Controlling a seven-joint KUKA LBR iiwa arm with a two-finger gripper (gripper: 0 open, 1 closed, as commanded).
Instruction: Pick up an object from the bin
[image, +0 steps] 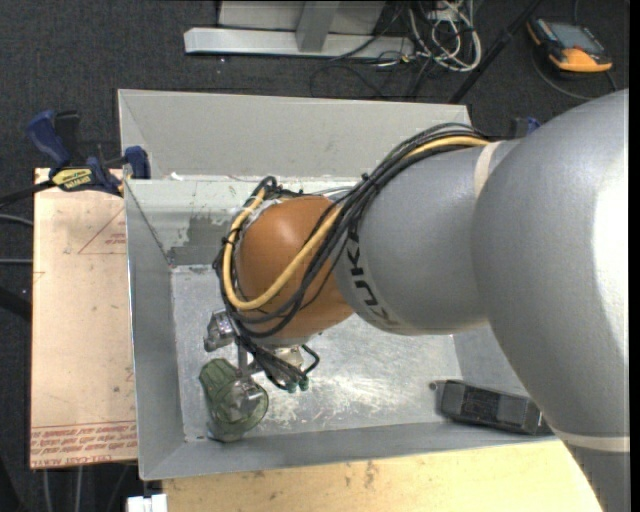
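Note:
My gripper (243, 368) hangs below the orange wrist cover, low in the bin's near left corner. It is right over, and seems to touch, a crumpled olive-green soft thing (218, 384) lying against the front wall there. The gripper's metal parts and cables hide part of the green thing. A flat black oblong device (487, 405) lies at the near right of the bin, well away from the gripper.
The thick grey arm with its orange cover and looped cables reaches in from the right and hides the bin's middle and back right. The left and front walls stand close to the gripper. Bare scuffed floor shows between the green thing and the black device.

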